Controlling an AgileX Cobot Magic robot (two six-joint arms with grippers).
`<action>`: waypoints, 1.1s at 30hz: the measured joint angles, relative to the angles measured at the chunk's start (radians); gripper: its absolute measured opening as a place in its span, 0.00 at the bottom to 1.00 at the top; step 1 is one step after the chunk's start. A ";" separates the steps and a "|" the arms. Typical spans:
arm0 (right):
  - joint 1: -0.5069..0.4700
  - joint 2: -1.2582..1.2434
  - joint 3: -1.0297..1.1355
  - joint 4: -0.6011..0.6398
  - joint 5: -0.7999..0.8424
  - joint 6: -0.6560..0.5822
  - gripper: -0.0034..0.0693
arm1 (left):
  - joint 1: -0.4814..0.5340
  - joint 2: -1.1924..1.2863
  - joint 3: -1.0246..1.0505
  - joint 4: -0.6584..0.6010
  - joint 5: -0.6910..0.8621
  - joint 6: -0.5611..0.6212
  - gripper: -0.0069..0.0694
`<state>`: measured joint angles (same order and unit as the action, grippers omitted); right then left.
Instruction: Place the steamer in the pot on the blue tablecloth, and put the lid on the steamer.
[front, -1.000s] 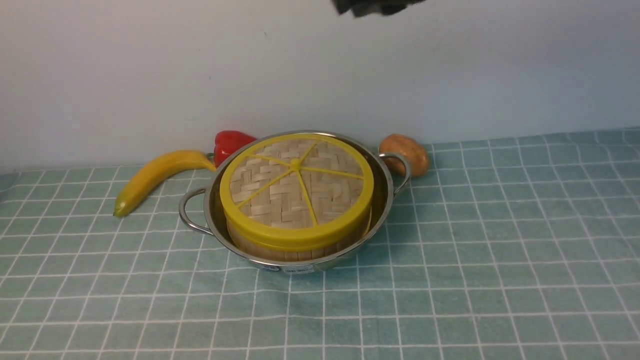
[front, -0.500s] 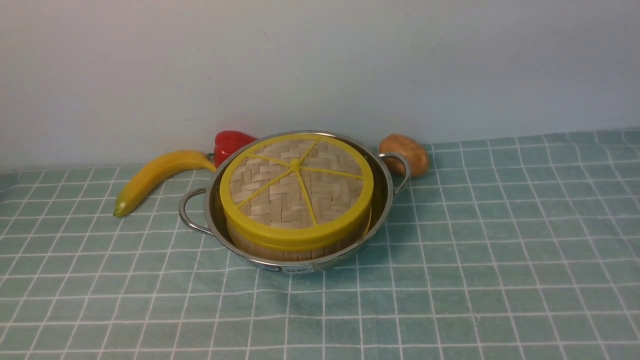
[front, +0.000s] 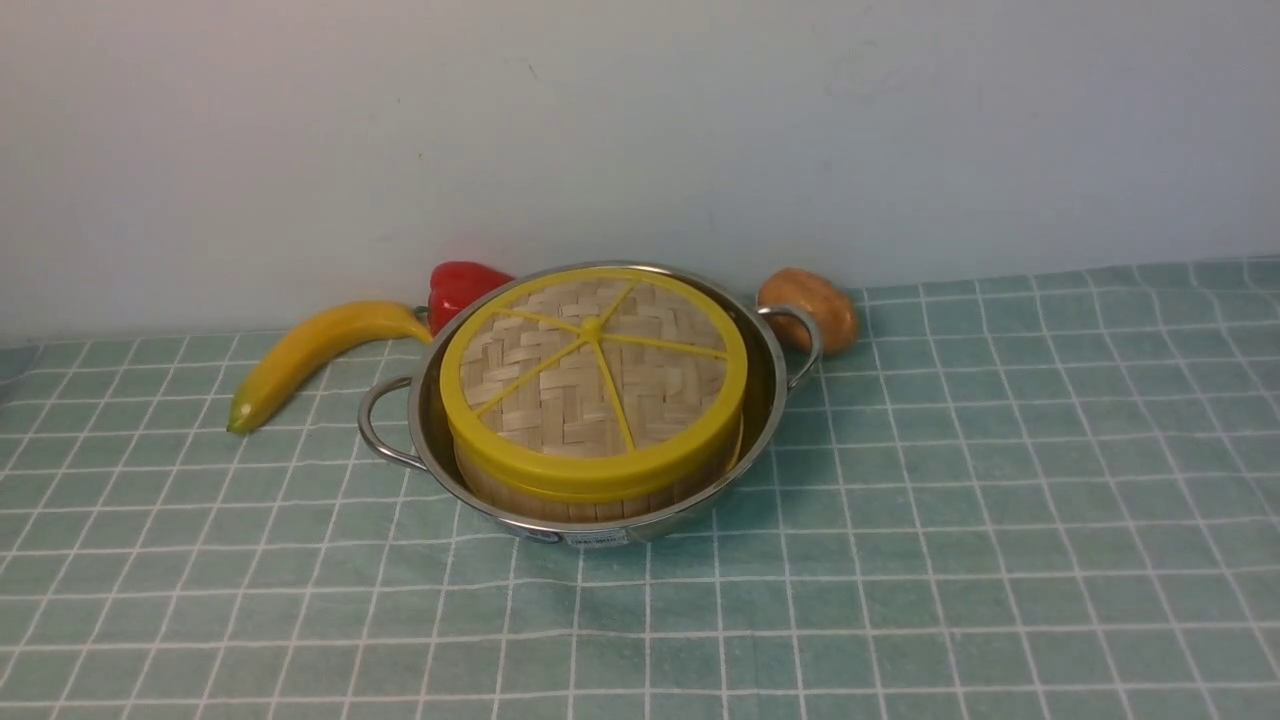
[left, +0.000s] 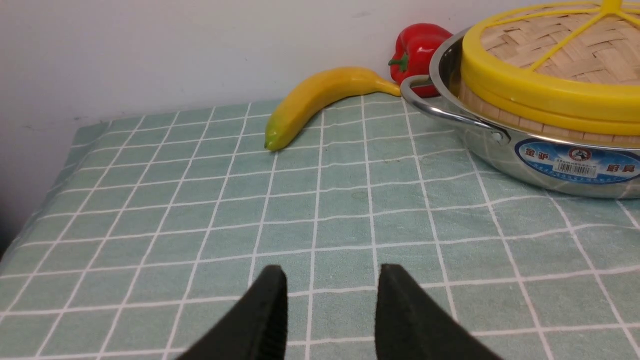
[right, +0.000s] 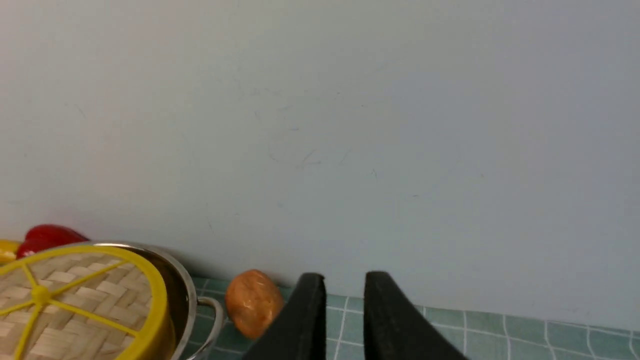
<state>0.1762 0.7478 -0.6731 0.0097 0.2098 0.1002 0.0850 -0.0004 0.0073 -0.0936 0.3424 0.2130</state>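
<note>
- One pale teal-blue tablecloth with a white grid fills the lower half of the front view.
- The shallow shiny steel pot with looped wire handles sits on it, centre frame.
- The round bamboo steamer with a pale wood wall rests inside the pot.
- The flat woven bamboo lid with a yellow rim and spokes lies on the steamer, so the task looks finished.
- The left gripper is empty, jaws apart; the pot lies at its view's upper right.
- The right gripper is empty, jaws narrowly parted; the pot lies at its view's lower left.
</note>
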 joint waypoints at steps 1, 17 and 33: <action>0.000 -0.032 0.034 0.001 -0.031 0.000 0.25 | 0.000 0.000 0.000 0.000 0.000 0.000 0.41; -0.048 -0.651 0.612 0.014 -0.316 0.073 0.31 | 0.000 0.000 0.000 0.000 0.000 0.000 0.41; -0.070 -0.743 0.623 0.014 0.199 0.124 0.36 | 0.000 0.000 0.000 0.000 0.000 0.000 0.41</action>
<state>0.1067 0.0049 -0.0502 0.0239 0.4087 0.2242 0.0850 -0.0004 0.0073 -0.0936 0.3421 0.2130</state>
